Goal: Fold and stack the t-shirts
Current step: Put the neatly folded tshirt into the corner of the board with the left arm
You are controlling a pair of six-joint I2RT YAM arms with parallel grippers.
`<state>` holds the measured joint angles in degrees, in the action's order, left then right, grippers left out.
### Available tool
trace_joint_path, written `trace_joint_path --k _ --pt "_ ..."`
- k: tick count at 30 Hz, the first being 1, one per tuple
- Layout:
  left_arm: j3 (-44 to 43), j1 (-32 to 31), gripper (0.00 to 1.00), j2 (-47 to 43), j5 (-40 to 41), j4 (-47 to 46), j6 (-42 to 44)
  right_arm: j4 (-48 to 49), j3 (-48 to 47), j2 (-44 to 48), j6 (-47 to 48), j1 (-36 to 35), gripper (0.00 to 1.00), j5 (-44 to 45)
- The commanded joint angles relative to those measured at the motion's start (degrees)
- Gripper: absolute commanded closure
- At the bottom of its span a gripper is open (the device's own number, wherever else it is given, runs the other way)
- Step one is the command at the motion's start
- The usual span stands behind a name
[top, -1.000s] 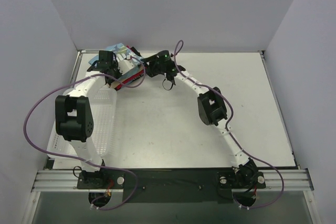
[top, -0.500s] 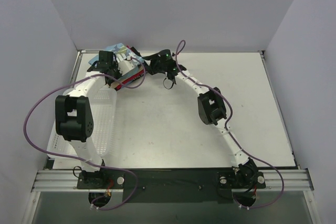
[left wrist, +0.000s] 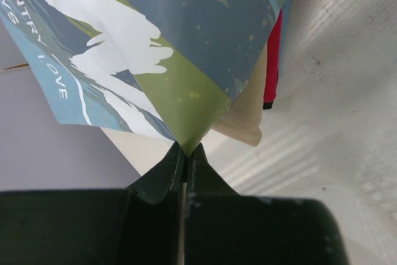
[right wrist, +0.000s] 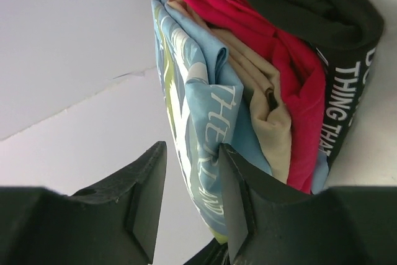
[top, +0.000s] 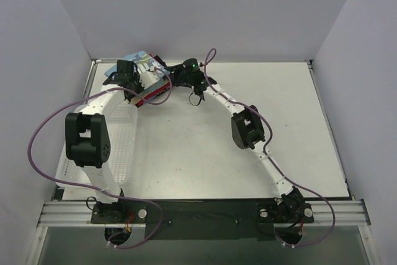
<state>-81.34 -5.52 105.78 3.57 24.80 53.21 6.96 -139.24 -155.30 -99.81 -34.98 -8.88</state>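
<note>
Our left pincer (left wrist: 186, 152) is pressed together on a yellow-green corner of the light blue tee (left wrist: 155, 48), which spreads out straight ahead of its tips. The tan tee (left wrist: 245, 122) and the red-and-black tee (left wrist: 273, 72) are tucked behind it to the right, over the pale surface (left wrist: 335, 91). Our right pincer (right wrist: 192, 150) stands spread, one finger on either side of the light blue tee's folded edge, and just beyond the tips the bundle runs blue, tan, then red and black from left to right.
</note>
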Motion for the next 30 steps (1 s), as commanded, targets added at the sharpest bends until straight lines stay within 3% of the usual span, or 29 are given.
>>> trace_joint_path --k 1,2,4,6,7,18,25,26,27,29,30 --pt "-0.05 0.68 1.0 -1.19 -0.59 -0.89 0.58 0.42 -5.42 -3.15 -1.7 -0.35 0.67 2.9" --pt "-0.05 0.6 1.0 -1.27 -0.59 -0.8 0.49 0.25 -5.86 -3.34 -1.79 -0.35 0.74 3.08" --pt "0.04 0.68 1.0 -1.19 -0.67 -0.63 0.75 0.59 -5.0 -3.25 -1.53 -0.26 0.78 3.52" --pt "-0.22 0.68 1.0 -1.19 -0.41 -0.28 0.93 0.77 -4.29 -3.25 -1.35 0.09 0.89 3.09" --pt "-0.22 0.68 1.0 -1.19 -0.24 0.16 1.19 0.08 -4.11 -3.08 -1.18 0.18 1.0 2.91" --pt "0.57 2.27 1.0 -1.36 7.67 11.76 9.45 -1.86 0.64 3.17 11.65 2.55 1.0 0.37" --pt "1.27 2.18 1.0 -0.75 7.77 12.2 10.25 -4.06 1.6 4.83 17.09 1.94 1.0 -0.17" --pt "1.1 2.18 0.98 -0.57 7.59 12.73 10.33 -4.06 1.69 5.27 17.89 2.02 1.0 -0.25" --pt "0.57 2.09 0.75 -0.4 7.07 12.82 10.16 -4.06 1.69 5.45 18.59 1.76 1.0 -0.6" --pt "-1.44 2.09 0.54 -0.31 5.06 13.61 9.2 -3.45 2.04 5.8 18.86 1.41 1.0 -1.31" --pt "-2.58 2.0 0.52 -0.48 3.91 15.09 8.41 -3.36 2.13 5.98 19.04 1.41 0.96 -1.4"
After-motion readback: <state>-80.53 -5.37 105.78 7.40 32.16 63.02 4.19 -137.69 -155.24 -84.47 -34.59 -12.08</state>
